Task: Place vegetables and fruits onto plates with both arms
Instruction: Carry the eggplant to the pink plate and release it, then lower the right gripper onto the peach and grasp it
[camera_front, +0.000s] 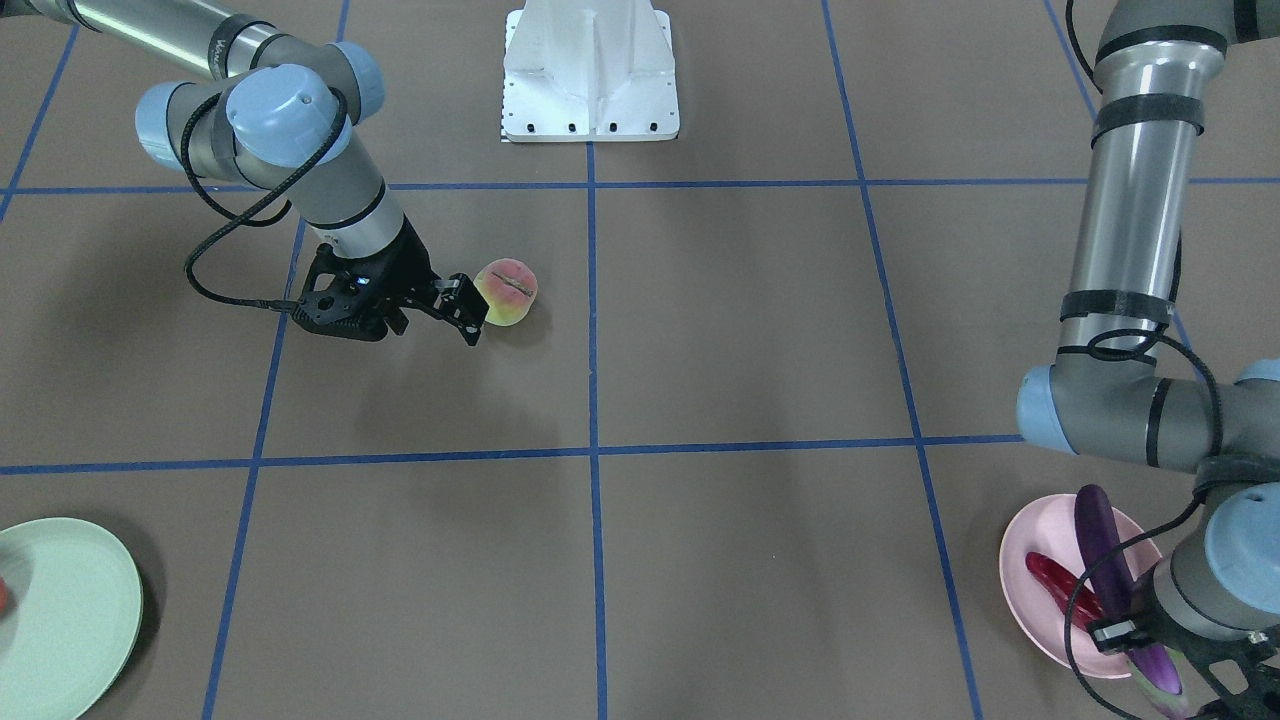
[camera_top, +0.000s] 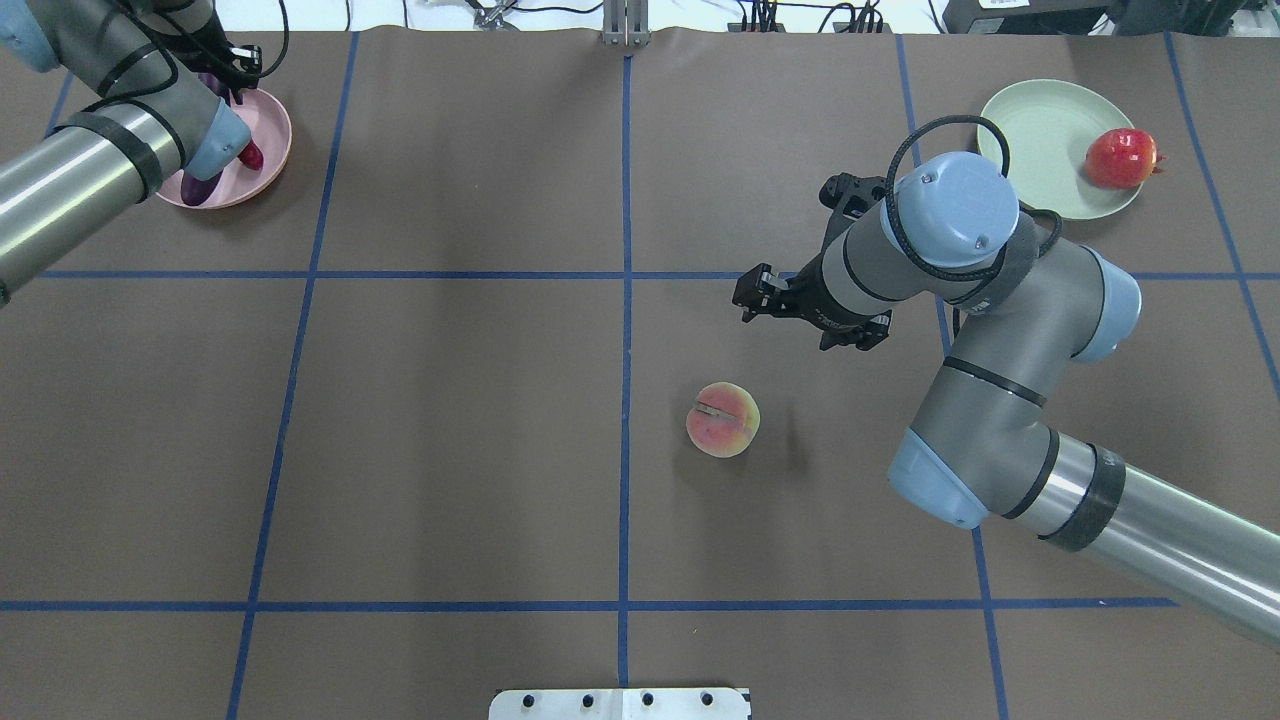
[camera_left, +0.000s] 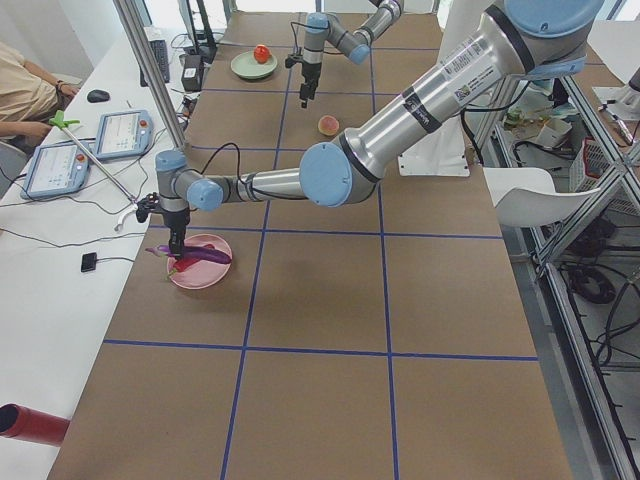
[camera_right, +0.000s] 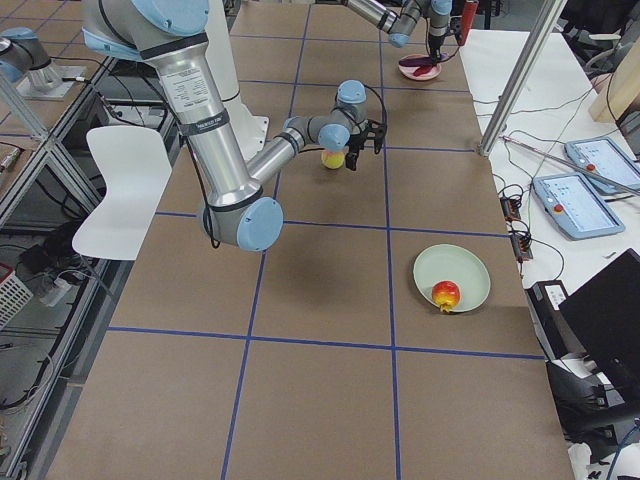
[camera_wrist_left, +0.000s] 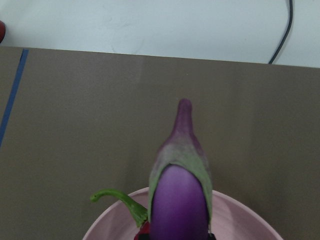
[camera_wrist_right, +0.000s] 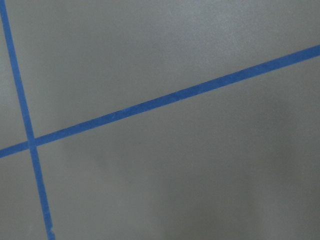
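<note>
The purple eggplant lies across the pink plate, beside the dark red chili. My left gripper is letting go of the eggplant near its stem end. The left wrist view shows the eggplant close up over the plate, but not the fingers. The peach sits on the table near the middle. My right gripper is open and empty and hovers just beside the peach without touching it. The red-orange crowned fruit lies on the mint green plate.
The white robot base stands at the table's robot side. Blue tape lines cross the brown table. An operator, tablets and a metal pole are along the far edge by the plates.
</note>
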